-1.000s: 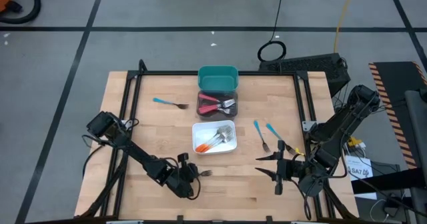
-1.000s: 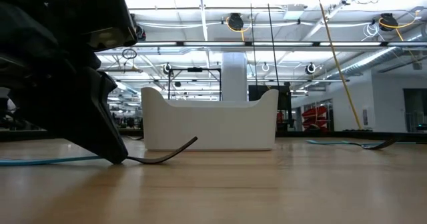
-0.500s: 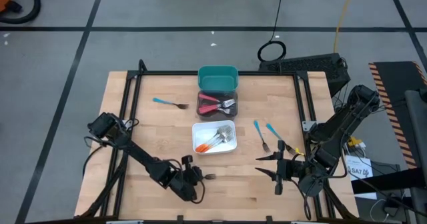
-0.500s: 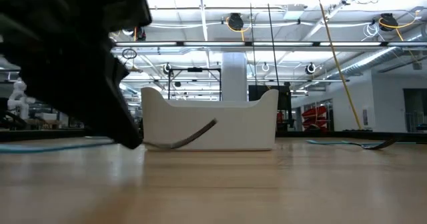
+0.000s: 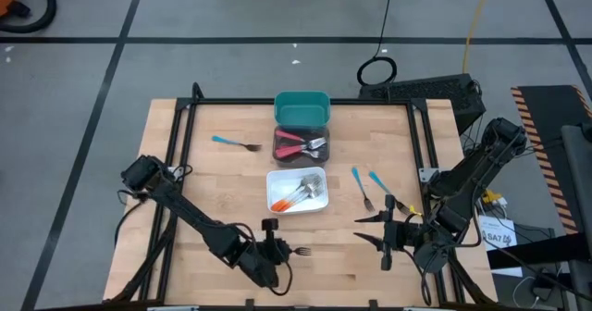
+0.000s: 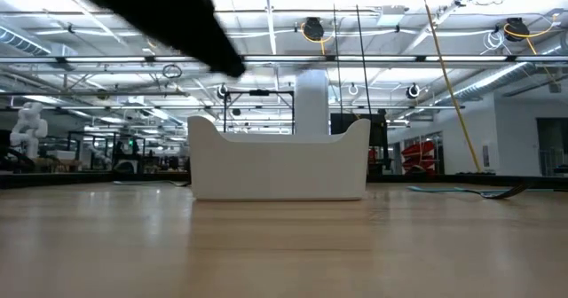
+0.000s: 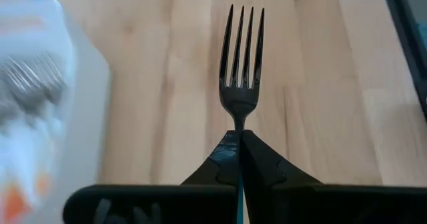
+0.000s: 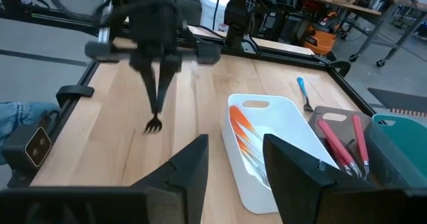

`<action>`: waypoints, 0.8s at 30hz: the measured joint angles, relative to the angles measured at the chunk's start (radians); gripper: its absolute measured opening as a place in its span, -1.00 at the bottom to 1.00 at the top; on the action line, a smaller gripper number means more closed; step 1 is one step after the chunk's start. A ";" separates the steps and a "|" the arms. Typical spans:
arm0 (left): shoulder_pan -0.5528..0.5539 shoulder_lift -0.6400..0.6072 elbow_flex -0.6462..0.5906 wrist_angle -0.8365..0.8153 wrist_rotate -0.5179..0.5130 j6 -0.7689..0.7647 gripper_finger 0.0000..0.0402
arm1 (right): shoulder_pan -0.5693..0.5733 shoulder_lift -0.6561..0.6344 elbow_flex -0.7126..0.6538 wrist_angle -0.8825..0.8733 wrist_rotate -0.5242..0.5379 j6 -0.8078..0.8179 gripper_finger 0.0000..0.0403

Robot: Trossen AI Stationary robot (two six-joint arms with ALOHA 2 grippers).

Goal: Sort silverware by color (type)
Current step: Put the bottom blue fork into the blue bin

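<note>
My left gripper [image 5: 282,252] hangs over the near middle of the table, shut on a blue-handled fork [image 5: 301,252]. The left wrist view shows the fork's metal head [image 7: 240,84] sticking out past the fingertips. My right gripper [image 5: 365,230] waits open over the near right of the table, touching nothing. Another blue fork [image 5: 236,143] lies flat on the far left. Two more blue forks [image 5: 361,186] [image 5: 381,186] lie right of the white bin [image 5: 319,205], which holds orange forks. The dark bin [image 5: 302,130] holds red forks. The teal bin [image 5: 302,107] stands behind it. My left gripper pinches the fork's thin blue handle [image 7: 238,196] between its two fingers, just behind the metal neck [image 7: 239,121]. The fingers slant down from above, and the fork runs on in line with them. It is lifted clear of the table, tines [image 8: 154,125] pointing down.
The three bins stand in a row down the table's middle. A black frame [image 5: 185,144] runs along the table's left, far and right sides. Bare wood lies near the front edge between the two arms. The low view shows the white bin [image 6: 280,160] and a blue fork [image 6: 470,191].
My left gripper has moved toward the table's right along the near edge and risen. The fork, whose handle lay on the wood with its head tipped up, has come off the table with it and is now lifted clear.
</note>
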 joint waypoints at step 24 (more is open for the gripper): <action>0.309 -0.302 0.152 -0.131 0.026 0.440 -1.00 | -0.001 0.024 -0.034 -0.117 0.004 -0.010 -0.31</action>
